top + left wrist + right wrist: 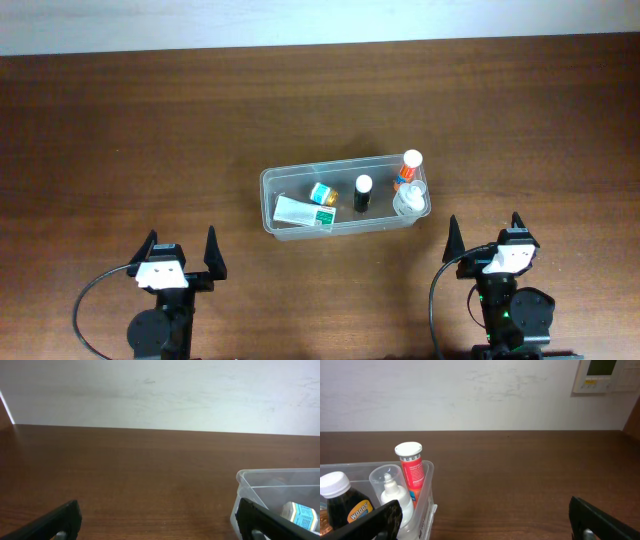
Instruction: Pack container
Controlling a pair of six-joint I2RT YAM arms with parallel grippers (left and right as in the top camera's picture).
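Observation:
The clear plastic container (285, 177) sits at the table's middle. Inside lie a white-and-green box (305, 212), a small blue-labelled jar (322, 192), a dark bottle with white cap (362, 193), a red tube with white cap (408, 168) and a clear white bottle (409, 200). My left gripper (181, 250) is open and empty, near the front edge left of the container, whose corner shows in the left wrist view (250, 480). My right gripper (484, 236) is open and empty, front right of it. The right wrist view shows the container (427, 497), red tube (411, 472) and dark bottle (342, 505).
The brown wooden table (120, 130) extends all round the container. A pale wall (470, 395) stands behind the far edge, with a white wall panel (602, 375) at the upper right.

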